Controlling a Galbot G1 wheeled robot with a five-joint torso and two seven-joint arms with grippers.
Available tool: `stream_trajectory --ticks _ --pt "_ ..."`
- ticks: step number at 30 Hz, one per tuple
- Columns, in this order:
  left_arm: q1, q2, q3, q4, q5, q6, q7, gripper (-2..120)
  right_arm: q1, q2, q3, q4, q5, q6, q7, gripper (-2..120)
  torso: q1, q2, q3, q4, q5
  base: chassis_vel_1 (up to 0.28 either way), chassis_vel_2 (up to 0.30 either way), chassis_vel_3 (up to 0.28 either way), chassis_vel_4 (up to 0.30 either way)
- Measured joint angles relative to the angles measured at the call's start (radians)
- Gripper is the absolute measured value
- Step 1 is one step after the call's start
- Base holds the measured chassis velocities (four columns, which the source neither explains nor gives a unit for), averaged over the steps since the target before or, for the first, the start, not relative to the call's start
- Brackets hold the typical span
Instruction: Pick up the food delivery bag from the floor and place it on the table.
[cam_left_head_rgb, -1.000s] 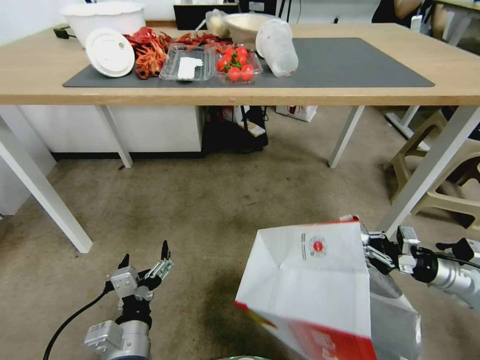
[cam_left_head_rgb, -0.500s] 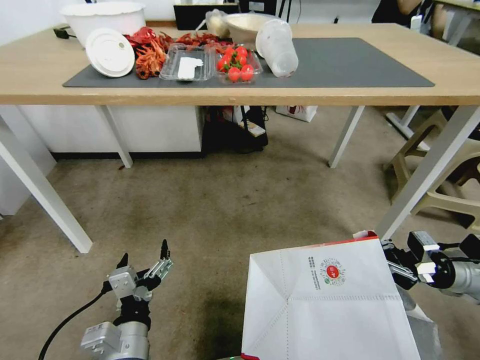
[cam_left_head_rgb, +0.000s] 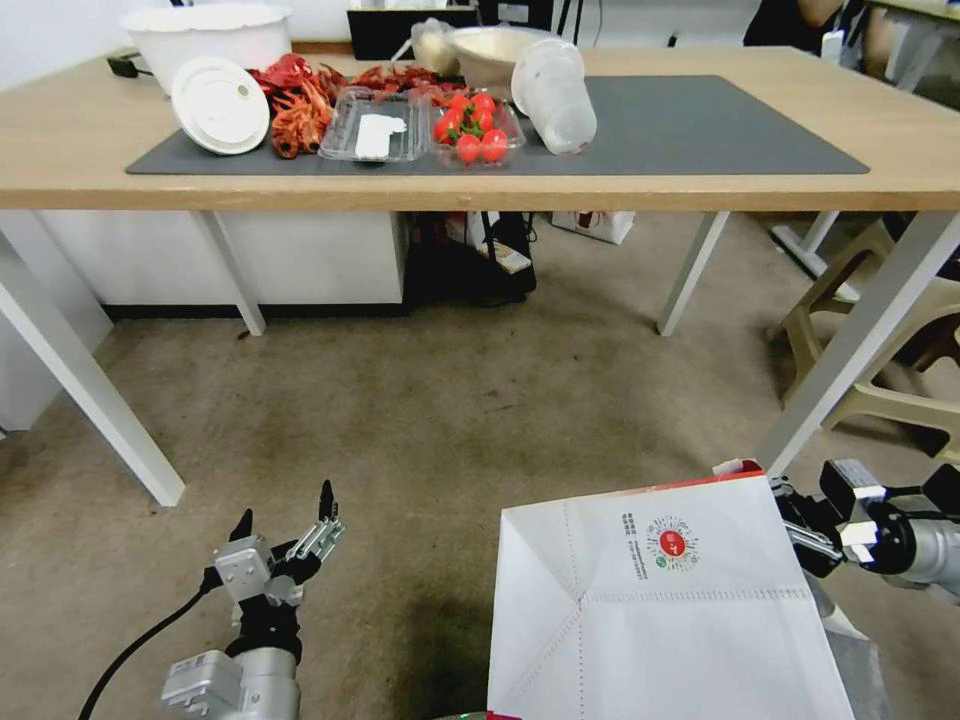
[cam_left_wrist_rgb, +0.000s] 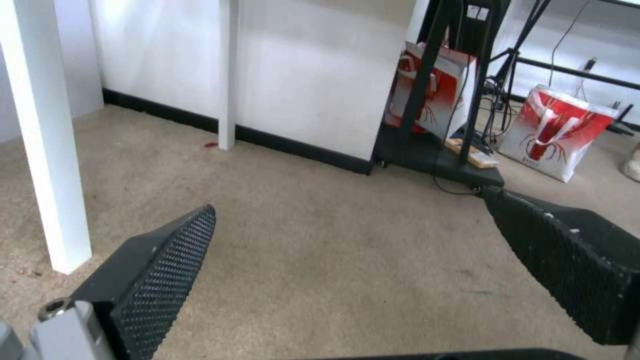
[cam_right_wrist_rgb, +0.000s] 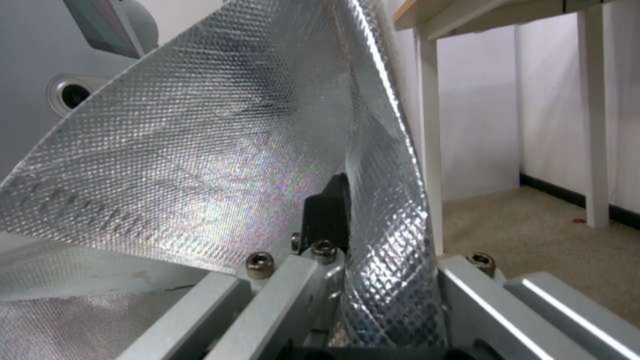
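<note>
The food delivery bag (cam_left_head_rgb: 660, 610), white with a small round red logo, hangs tilted at the lower right of the head view, above the carpeted floor (cam_left_head_rgb: 450, 420). My right gripper (cam_left_head_rgb: 795, 525) is shut on its upper rim beside the red edge. In the right wrist view the silver foil lining (cam_right_wrist_rgb: 200, 150) is pinched between the fingers (cam_right_wrist_rgb: 327, 215). My left gripper (cam_left_head_rgb: 285, 520) hovers low over the carpet, well left of the bag, open and holding nothing; its wrist view shows both fingers (cam_left_wrist_rgb: 160, 270) spread above the floor (cam_left_wrist_rgb: 320, 240). The light-wood table (cam_left_head_rgb: 60, 140) with its grey mat (cam_left_head_rgb: 720, 125) stands beyond.
The mat's left half carries a white lid (cam_left_head_rgb: 220, 103), red crayfish (cam_left_head_rgb: 298, 110), clear trays, tomatoes (cam_left_head_rgb: 472, 125), bowls and a tipped cup (cam_left_head_rgb: 553, 95). White table legs (cam_left_head_rgb: 860, 330) and a beige stool (cam_left_head_rgb: 890, 390) stand close to the right arm. Red-and-white bags (cam_left_wrist_rgb: 553, 135) sit under the table.
The bag has risen slightly with my right gripper, its white face now turned more to the camera. In the last half second it barely moved. The left arm stayed put.
</note>
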Motion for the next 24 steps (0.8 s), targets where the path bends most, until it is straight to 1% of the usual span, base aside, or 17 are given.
stream_trajectory --ticks 2,11,13,15,16,18,21,22,24 --pt "-0.001 -0.001 -0.005 0.0 0.016 -0.005 0.006 100 -0.002 0.004 0.0 0.001 0.0 0.0 -0.001 0 0.0 0.0 0.0 0.0 0.0 0.0 0.0 0.0 0.0" --pt "-0.001 0.0 -0.008 -0.015 0.009 0.007 0.015 100 -0.003 0.005 0.0 0.003 -0.002 0.002 -0.002 0 0.0 0.007 0.002 0.0 0.0001 0.0 0.0 0.0 0.0" --pt "0.002 0.005 -0.009 -0.019 0.003 0.02 0.024 100 -0.005 0.006 0.0 0.012 -0.004 0.002 -0.001 0 0.0 0.018 0.013 0.0 0.0 0.0 0.0 0.0 0.0" --pt "0.002 0.006 -0.009 -0.019 0.003 0.02 0.025 100 -0.006 0.006 0.0 0.015 -0.005 0.002 -0.001 0 0.0 0.022 0.017 0.0 0.0 0.0 0.0 0.0 0.0" --pt "0.002 0.009 -0.009 -0.019 0.003 0.022 0.029 100 -0.007 0.007 0.003 0.022 -0.006 0.003 0.001 0 0.0 0.031 0.026 0.0 -0.0001 0.0 0.0 0.0 0.0" --pt "0.001 0.011 -0.009 -0.019 0.003 0.022 0.029 100 -0.008 0.009 0.004 0.025 -0.007 0.003 0.001 0 0.0 0.035 0.03 0.0 0.0 0.0 0.0 0.0 0.0" --pt "-0.002 0.014 -0.01 -0.021 0.003 0.027 0.034 100 -0.015 0.016 0.008 0.035 -0.01 0.005 0.002 0 0.002 0.054 0.049 0.0 0.0 0.0 0.0 0.0 0.0" --pt "-0.002 0.014 -0.01 -0.021 0.003 0.027 0.034 100 -0.015 0.016 0.008 0.035 -0.01 0.005 0.002 0 0.002 0.054 0.049 0.0 0.0 0.0 0.0 0.0 0.0" --pt "-0.003 0.015 -0.01 -0.022 0.003 0.027 0.034 100 -0.017 0.02 0.011 0.037 -0.011 0.006 0.003 0 0.003 0.066 0.06 -0.0001 -0.0001 0.0 0.0 0.0 0.0"
